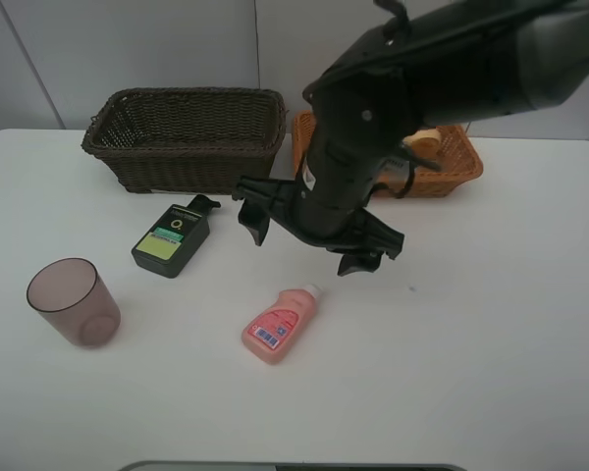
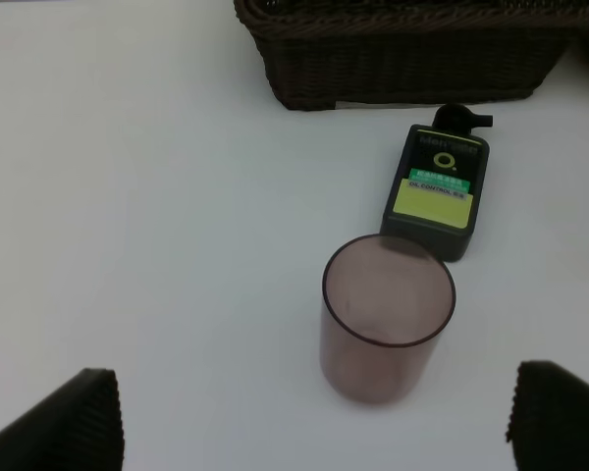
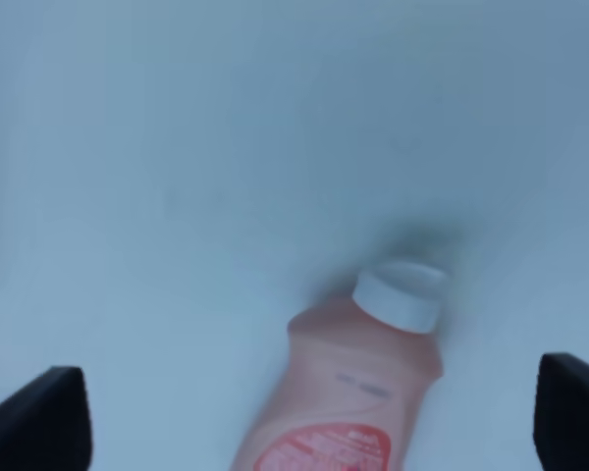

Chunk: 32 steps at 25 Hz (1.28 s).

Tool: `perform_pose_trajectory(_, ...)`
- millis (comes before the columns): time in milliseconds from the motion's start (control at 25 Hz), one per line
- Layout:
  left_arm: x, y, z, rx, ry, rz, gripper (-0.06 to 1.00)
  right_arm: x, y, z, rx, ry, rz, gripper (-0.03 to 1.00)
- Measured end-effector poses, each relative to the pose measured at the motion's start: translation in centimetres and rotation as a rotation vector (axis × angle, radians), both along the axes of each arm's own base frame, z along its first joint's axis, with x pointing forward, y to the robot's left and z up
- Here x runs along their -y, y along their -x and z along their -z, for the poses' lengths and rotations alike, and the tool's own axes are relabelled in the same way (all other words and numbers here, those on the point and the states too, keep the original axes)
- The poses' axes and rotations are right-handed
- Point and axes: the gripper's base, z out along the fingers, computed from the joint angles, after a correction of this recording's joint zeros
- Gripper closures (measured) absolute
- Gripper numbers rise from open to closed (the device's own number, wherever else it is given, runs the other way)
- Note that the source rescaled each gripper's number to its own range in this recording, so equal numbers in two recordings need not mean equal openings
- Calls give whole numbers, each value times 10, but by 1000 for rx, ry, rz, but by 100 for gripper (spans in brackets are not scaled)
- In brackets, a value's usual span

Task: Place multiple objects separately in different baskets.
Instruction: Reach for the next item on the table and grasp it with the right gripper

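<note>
Hovering over the pink bottle (image 1: 280, 324), the right jaws are standing wide and empty, like the left ones. This bottle, the dark green bottle (image 1: 172, 240) and the purplish cup (image 1: 74, 302) are waiting on the tabletop (image 1: 491, 324); the tan basket (image 1: 466, 167) is holding something.
</note>
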Motion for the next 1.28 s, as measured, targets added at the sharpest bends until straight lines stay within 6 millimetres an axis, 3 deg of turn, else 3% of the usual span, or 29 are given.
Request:
perform_pose_trajectory(320,0,0,0,0,0,0,-6,-9,5,29,-84,28,31,-3)
perform_pose_trajectory(1280,0,0,0,0,0,0,-6,-16,4,74,-176,56,133,-3)
